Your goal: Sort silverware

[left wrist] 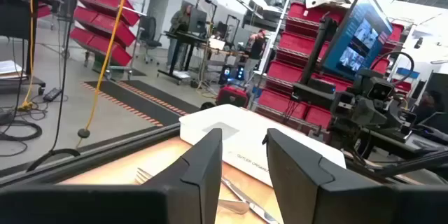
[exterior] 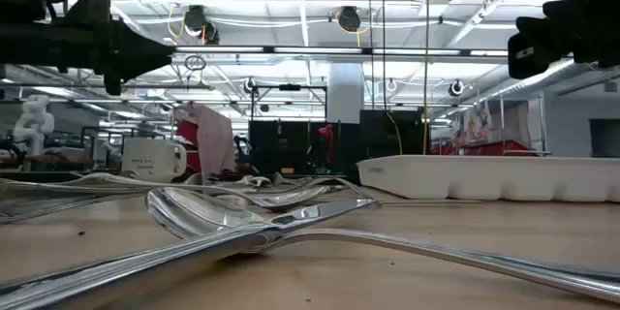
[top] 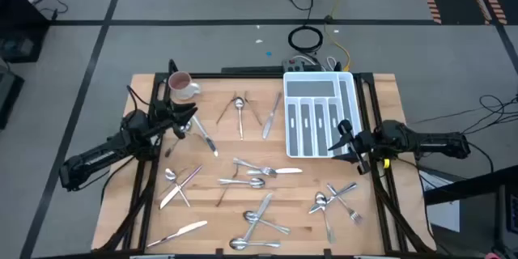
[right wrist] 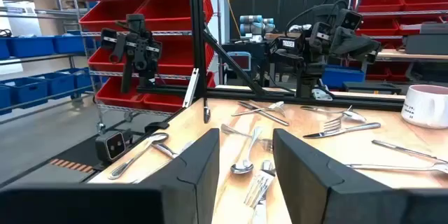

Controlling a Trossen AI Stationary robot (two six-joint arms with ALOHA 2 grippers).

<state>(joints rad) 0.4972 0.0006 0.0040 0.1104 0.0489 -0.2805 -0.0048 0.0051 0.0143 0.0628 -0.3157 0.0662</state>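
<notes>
Silver silverware [top: 257, 182] between both claws

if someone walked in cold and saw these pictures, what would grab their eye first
Most likely the silverware strewn in loose, crossed clusters over the wooden table. Next, the white cutlery tray at the far right of the table, its slots apparently empty, and the mug at the far left corner. Both grippers hang open with nothing between their fingers: the left gripper by the mug, the right gripper over the tray's near right corner.
</notes>
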